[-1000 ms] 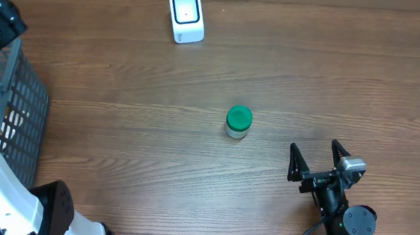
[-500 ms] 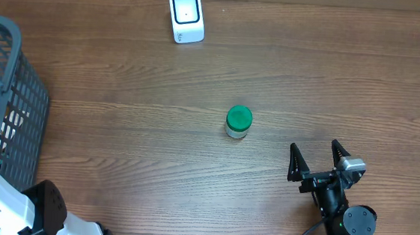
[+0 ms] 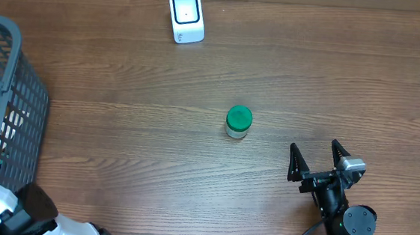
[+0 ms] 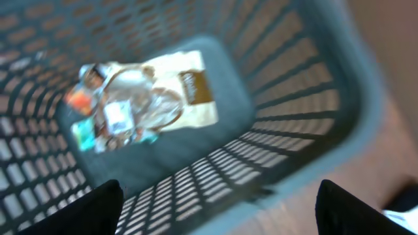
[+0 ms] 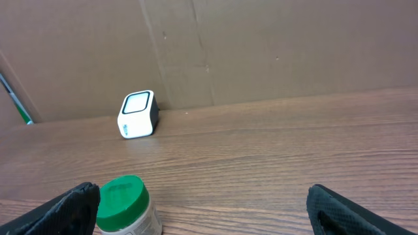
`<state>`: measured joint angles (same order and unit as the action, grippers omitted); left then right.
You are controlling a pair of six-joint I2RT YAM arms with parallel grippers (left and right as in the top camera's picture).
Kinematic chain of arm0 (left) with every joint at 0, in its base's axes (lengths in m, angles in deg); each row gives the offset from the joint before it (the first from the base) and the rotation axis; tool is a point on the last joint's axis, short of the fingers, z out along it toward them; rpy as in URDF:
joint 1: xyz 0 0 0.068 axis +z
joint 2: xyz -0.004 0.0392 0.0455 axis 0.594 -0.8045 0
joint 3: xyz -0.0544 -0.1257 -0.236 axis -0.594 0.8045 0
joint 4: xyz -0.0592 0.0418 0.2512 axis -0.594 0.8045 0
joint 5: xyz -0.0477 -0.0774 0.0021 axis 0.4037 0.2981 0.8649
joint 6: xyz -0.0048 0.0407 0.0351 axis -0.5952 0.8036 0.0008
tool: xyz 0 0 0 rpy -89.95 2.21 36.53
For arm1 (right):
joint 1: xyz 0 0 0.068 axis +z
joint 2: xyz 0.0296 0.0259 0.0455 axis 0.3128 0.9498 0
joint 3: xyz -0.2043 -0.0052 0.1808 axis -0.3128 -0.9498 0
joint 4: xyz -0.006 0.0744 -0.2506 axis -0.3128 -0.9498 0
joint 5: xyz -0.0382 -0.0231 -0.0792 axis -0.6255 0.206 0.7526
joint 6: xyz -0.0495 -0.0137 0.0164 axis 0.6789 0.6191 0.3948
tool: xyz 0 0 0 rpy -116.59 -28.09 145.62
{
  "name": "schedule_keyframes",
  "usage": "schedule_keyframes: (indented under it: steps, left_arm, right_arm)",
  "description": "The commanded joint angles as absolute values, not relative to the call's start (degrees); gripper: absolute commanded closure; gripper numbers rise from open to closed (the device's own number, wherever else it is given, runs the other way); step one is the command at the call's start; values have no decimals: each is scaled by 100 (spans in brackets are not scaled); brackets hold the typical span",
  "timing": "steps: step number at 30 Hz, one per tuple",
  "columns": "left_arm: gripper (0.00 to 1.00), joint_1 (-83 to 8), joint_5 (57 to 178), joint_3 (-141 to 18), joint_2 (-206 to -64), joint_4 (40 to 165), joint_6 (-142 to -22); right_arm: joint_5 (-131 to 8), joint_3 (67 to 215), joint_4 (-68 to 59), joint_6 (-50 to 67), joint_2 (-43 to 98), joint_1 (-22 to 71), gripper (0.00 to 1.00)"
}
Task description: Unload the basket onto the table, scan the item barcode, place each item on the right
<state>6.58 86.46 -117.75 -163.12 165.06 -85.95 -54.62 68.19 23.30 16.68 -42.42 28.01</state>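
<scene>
We see a brown desk (image 3: 348, 76) with fine wood grain. The jar (image 3: 239, 122) has a bright green lid over a pale body. The scanner (image 3: 186, 16) is white. The basket (image 3: 26, 118) is grey lattice, and the bag (image 4: 150, 98) in it is cream with a brown patch. The right claw (image 3: 313, 144) is black.

We see a wood-grain table (image 3: 123, 73) carrying a green-lidded jar (image 3: 238, 122) upright near its middle, a white scanner (image 3: 186, 16) at the far edge and a grey mesh basket (image 3: 22, 118) at the left edge, all well apart.
</scene>
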Motion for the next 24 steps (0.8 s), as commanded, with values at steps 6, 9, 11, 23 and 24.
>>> schedule_keyframes:
  steps: [6,9,11,23,24]
  left_arm:
    - [19,1294,8668,-10826,-16294,16244,-8649]
    - [21,1380,8625,-10472,-16294,16005,-8645]
    - [21,1380,8515,-10271,-16294,15855,-8630]
    - [21,1380,8242,-8520,-16299,14690,-8149]
    - [21,1380,8240,-8363,-16299,14574,-8133]
  right_arm:
    - [-5435,6760,2365,1674,-4305,2796,0]
    - [-5435,6760,2365,1674,-4305,2796,0]
    - [-5435,6760,2365,1674,-4305,2796,0]
    - [-5435,6760,2365,1674,-4305,2796,0]
    - [-5435,6760,2365,1674,-4305,2796,0]
